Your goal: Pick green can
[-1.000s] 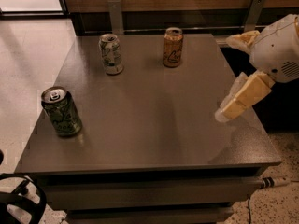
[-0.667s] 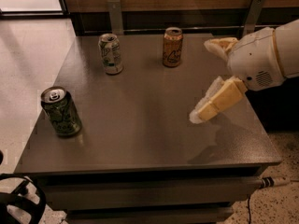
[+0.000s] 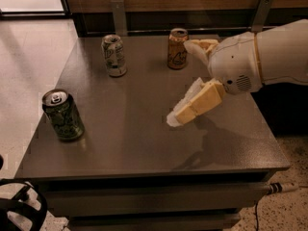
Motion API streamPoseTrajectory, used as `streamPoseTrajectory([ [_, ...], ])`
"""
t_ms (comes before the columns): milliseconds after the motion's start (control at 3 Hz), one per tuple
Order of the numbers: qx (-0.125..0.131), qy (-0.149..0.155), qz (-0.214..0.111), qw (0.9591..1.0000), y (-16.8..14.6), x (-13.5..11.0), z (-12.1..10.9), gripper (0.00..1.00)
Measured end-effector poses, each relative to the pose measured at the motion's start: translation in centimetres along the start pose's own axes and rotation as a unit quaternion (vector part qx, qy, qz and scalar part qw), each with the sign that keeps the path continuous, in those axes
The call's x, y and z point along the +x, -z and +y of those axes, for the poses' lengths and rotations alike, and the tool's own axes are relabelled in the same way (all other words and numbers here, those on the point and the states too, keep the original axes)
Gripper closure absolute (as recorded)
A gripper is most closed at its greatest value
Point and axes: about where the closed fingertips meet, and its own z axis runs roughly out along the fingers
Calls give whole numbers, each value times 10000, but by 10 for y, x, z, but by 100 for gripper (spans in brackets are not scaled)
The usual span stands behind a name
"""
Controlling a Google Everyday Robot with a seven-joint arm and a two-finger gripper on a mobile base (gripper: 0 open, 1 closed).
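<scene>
The green can [image 3: 62, 115], dark mottled green and black with a silver top and pull tab, stands upright near the left front corner of the grey table [image 3: 134, 143]. My gripper [image 3: 178, 83] hovers over the middle-right of the table, well to the right of the green can, with its cream fingers spread open and nothing between them. One finger [image 3: 195, 105] points down-left toward the table; the other sits higher, next to the orange can.
A pale white-and-green can [image 3: 114, 55] stands at the back left of the table. An orange can [image 3: 177, 48] stands at the back centre, close to my upper finger. A wooden wall with metal brackets runs behind the table. A cable lies on the floor at the right.
My gripper and arm have moved left from the table's right edge toward its middle, closer to the green can. The cans have not moved.
</scene>
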Motion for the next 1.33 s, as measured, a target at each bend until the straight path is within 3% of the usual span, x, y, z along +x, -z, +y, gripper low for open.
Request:
streamPoseTrajectory([
  [333,0,-66,-11,10000,-4,2,-4,0],
  [667,-39,-210,126,9997,-33,15,-16,0],
  [1000,-152,-257,56,9995,-69,23,-22,0],
  [1333,-309,-258,-261,9988,-104,27,-16,0],
])
